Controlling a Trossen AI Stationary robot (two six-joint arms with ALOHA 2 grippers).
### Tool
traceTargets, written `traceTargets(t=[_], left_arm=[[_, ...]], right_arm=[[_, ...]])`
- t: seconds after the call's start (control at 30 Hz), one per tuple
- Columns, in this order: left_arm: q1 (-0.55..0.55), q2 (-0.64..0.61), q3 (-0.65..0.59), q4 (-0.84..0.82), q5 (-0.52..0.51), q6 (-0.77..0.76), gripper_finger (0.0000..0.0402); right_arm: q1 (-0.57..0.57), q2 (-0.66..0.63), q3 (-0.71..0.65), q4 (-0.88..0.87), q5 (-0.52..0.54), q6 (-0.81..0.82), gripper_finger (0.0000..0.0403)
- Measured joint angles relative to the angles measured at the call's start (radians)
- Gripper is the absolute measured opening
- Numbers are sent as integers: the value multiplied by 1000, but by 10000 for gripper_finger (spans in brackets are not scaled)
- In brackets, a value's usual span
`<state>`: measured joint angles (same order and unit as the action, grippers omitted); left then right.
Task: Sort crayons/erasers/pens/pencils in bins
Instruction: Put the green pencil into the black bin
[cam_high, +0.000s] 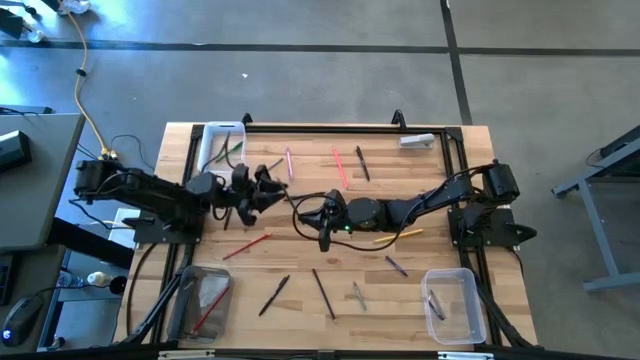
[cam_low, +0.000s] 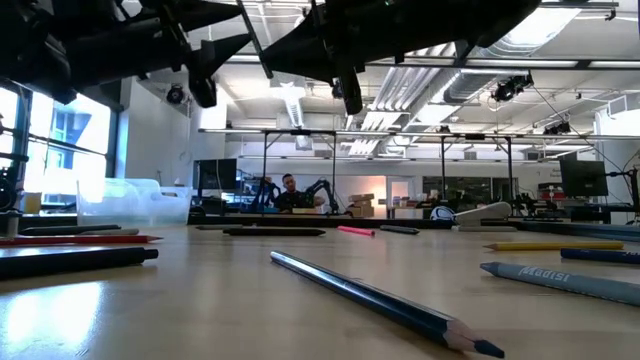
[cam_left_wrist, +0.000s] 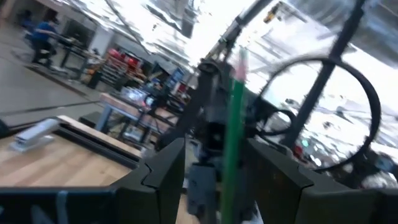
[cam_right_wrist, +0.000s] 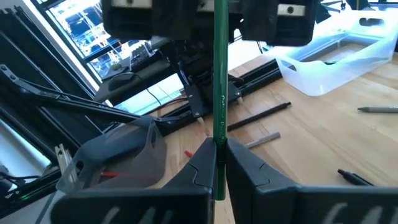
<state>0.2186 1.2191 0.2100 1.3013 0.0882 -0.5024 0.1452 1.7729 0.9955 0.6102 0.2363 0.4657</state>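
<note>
Green pencil passed mid-air above the bench's middle

The green pencil (cam_right_wrist: 220, 93) stands upright, pinched at its lower end by the right gripper (cam_right_wrist: 220, 163), whose fingers are clamped on it. Its upper part sits between the left gripper's (cam_left_wrist: 214, 165) fingers, spread apart. Loose sticks lie scattered on the bench (cam_high: 300, 290); a grey-tinted bin (cam_high: 203, 300) sits at one near corner.
</note>
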Motion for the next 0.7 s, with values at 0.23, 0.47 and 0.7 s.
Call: traceTargets(t=[0.23,0.47,0.7], left_arm=[[-55,62,45,20,-3,70,156],[-56,62,37,55,-6,95,131],[-56,62,34,86,-6,120,71]], right_arm=[[0,0,0,0,0,-5,7],[2,0,0,1,0,-30,7],[13,0,0,1,0,-48,7]])
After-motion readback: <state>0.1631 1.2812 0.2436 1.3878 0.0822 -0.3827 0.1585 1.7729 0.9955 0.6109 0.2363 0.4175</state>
